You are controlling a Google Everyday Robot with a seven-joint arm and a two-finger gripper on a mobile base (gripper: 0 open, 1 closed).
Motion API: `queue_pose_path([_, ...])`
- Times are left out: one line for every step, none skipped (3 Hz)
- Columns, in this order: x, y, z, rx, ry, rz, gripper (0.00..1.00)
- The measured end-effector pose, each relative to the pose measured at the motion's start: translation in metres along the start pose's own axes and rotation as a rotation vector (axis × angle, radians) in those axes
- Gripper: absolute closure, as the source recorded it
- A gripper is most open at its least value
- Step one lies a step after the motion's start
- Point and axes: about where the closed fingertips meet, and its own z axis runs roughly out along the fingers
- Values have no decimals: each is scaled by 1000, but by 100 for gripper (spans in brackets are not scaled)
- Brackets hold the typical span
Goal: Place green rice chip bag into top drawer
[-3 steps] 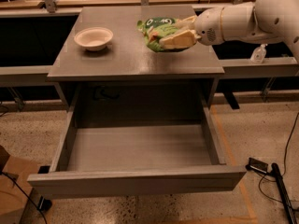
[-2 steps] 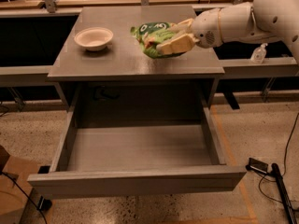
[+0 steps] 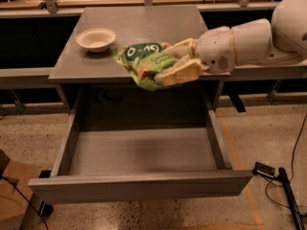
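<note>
- The gripper [image 3: 165, 65] sits at the front edge of the desk [image 3: 139, 18], right of its middle. Its two pale fingers [image 3: 178, 74] are closed on the green rice chip bag [image 3: 144, 61], one above and one below the bag's right end.
- The bag is pinched by one end, so the rest juts out to the left. Its lower corner droops past the front edge and hangs in the air over the space below, so I'd say the bag is lifted rather than lying on the desk top.
- The white arm [image 3: 249, 40] reaches in from the right side, above the desk top. That seems to suit carrying the bag sideways and forward, clear of the surface.
- The top drawer [image 3: 139, 188] is pulled far out towards me, with its grey floor bare and its front panel nearest. It stands ready as the drop spot, and the bag is above its rear part, higher than the desk's front edge.
- The white bowl [image 3: 96, 39] sits near the left edge of the desk, well apart from the bag and out of the arm's way.
- As I judge it, the carry is partly done. The bag needs to come further forward and down so that, on release, it lands inside the drawer walls rather than catching on the desk edge.
</note>
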Motion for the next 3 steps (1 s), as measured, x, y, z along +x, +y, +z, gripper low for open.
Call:
queue_pose_path([12, 62, 20, -99, -51, -8, 100])
queue_pose_path([68, 107, 57, -163, -74, 42, 74])
queue_pose_path([109, 108, 80, -131, -68, 80, 51])
